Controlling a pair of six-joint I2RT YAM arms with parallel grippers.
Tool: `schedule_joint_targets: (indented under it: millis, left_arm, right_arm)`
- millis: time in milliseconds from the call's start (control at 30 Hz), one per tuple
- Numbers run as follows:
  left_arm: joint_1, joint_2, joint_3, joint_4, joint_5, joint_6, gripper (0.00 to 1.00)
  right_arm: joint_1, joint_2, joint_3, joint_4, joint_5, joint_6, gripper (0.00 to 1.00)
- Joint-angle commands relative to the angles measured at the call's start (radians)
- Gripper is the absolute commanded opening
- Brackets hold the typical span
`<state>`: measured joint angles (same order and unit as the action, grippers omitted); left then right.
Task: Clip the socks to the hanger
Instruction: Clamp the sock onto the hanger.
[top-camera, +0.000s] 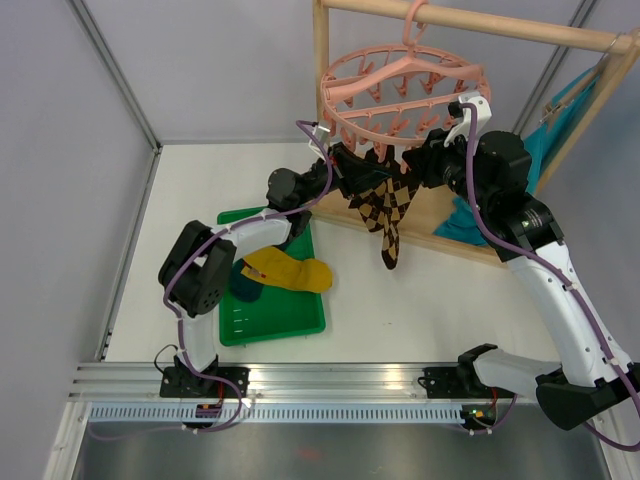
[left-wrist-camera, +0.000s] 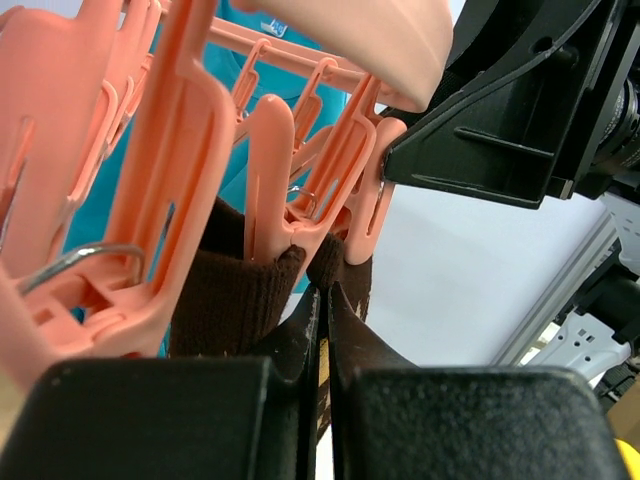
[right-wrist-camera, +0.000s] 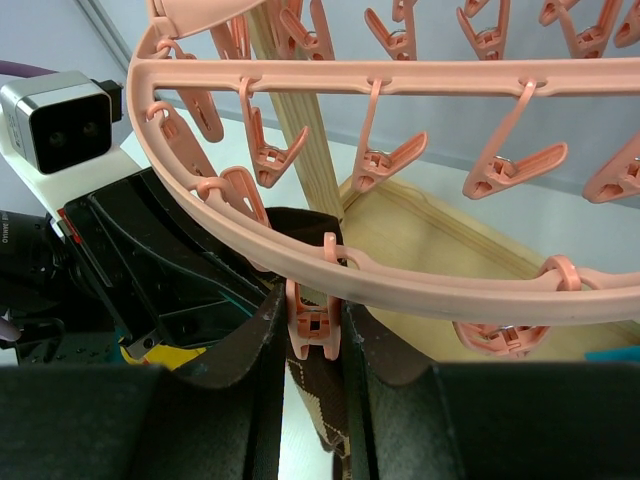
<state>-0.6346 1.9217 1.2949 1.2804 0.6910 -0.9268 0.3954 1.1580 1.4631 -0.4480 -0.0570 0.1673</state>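
Green tray (top-camera: 272, 325) at left holds a yellow sock (top-camera: 290, 270) and a dark teal sock (top-camera: 243, 281), both loose. Left gripper (left-wrist-camera: 325, 300) is raised under the hanger (right-wrist-camera: 430, 290), fingers pinched tight on the brown cuff of the argyle sock (top-camera: 390, 215). The sock hangs down below the ring, cuff up among the clips. Right gripper (right-wrist-camera: 313, 338) is at the ring's rim, fingers squeezing a clip (right-wrist-camera: 312, 318) from both sides, just above the cuff. Hanger hooked on the wooden rack (top-camera: 480, 25).

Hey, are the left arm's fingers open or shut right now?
Shut: the left fingers press together on the brown argyle sock at its cuff, under a pink clip.
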Motion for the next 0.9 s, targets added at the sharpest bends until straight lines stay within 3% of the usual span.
schedule_joint_targets:
  millis: [0,467,867]
  left_arm:
    - [0.004,0.007,0.021,0.122,-0.004,-0.030,0.02]
    - [0.004,-0.018,-0.031,0.094,-0.128,-0.015,0.02]
    - [0.001,-0.010,-0.019,0.137,-0.143,-0.056,0.02]
  right_arm:
    - [0.000,-0.021,0.003,0.055,-0.026,-0.015,0.00]
    - [0.000,-0.018,-0.001,0.043,-0.050,-0.011,0.00]
    - [0.002,-0.018,-0.010,0.037,-0.037,-0.026,0.00]
